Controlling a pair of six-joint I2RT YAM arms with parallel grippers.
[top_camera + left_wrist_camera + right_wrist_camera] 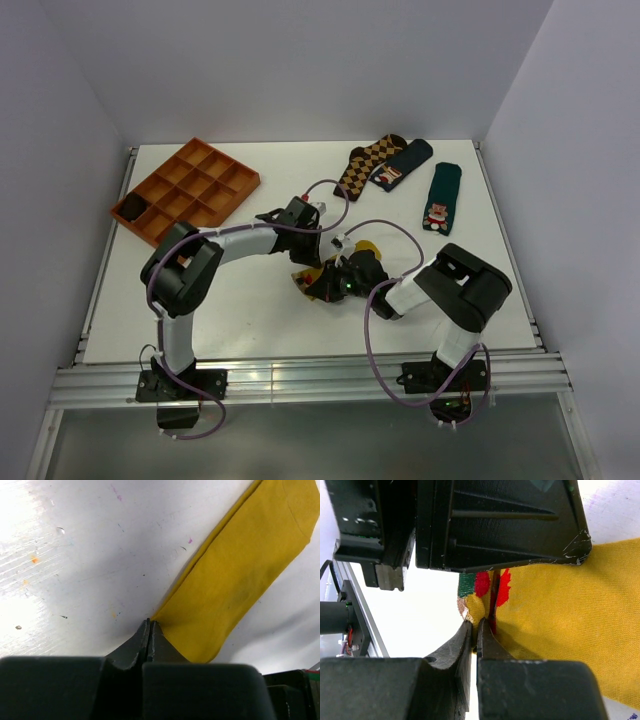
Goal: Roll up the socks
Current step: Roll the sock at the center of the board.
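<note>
The mustard-yellow sock (320, 287) lies at the table's middle, mostly hidden under both grippers in the top view. In the left wrist view it (240, 575) lies flat, and my left gripper (150, 622) is shut with its tips at the sock's near corner. In the right wrist view my right gripper (479, 625) is shut on the sock's (560, 610) toe edge, beside the red-and-white figure (492, 582), with fabric bunched between the tips. The left gripper's black body (495, 525) hangs just above. In the top view the left gripper (322, 255) and right gripper (335, 280) almost meet.
An orange compartment tray (185, 190) stands at the back left. A brown argyle sock (365, 165) and two dark green socks (405, 163) (441, 198) lie at the back right. White walls enclose the table on three sides.
</note>
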